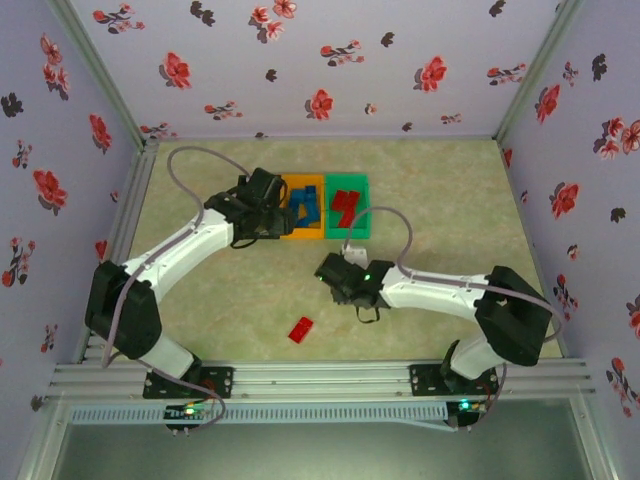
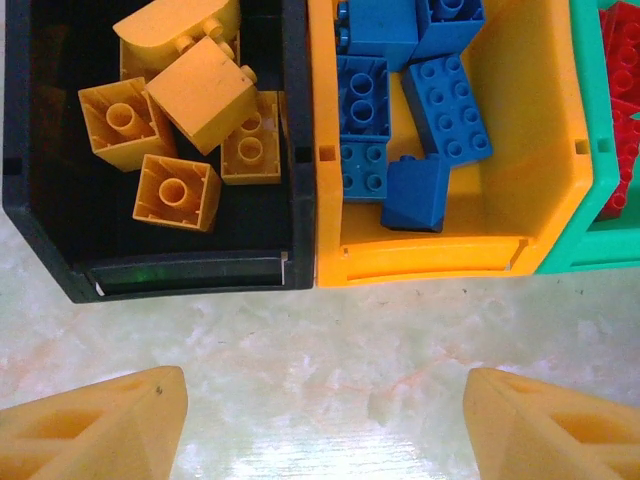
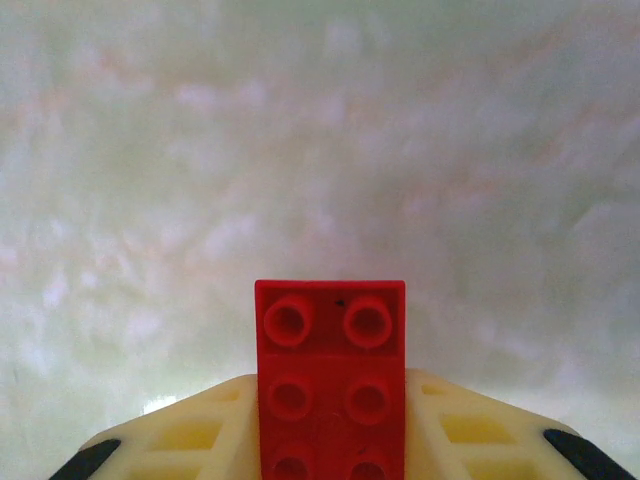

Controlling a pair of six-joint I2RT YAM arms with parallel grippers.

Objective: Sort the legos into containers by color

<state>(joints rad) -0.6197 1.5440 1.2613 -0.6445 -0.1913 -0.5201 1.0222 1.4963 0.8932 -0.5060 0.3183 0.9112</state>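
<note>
My right gripper (image 3: pixel 330 400) is shut on a red lego (image 3: pixel 330 340), studs up, which sticks out ahead of the fingers over bare table. From above, that gripper (image 1: pixel 333 273) sits mid-table. Another red lego (image 1: pixel 300 329) lies loose on the table nearer the front. My left gripper (image 2: pixel 325 430) is open and holds nothing, just short of the black bin (image 2: pixel 60 270) and the orange bin (image 2: pixel 430 255). Yellow legos (image 2: pixel 200 95) lie in the black bin, blue legos (image 2: pixel 445 105) in the orange one, red legos (image 2: pixel 622 60) in the green bin (image 2: pixel 590 250).
The orange bin (image 1: pixel 303 234) and green bin (image 1: pixel 348 234) stand side by side at the table's middle back, with the left arm (image 1: pixel 200 240) reaching over beside them. Flowered walls close in three sides. A metal rail (image 1: pixel 320 378) runs along the front edge.
</note>
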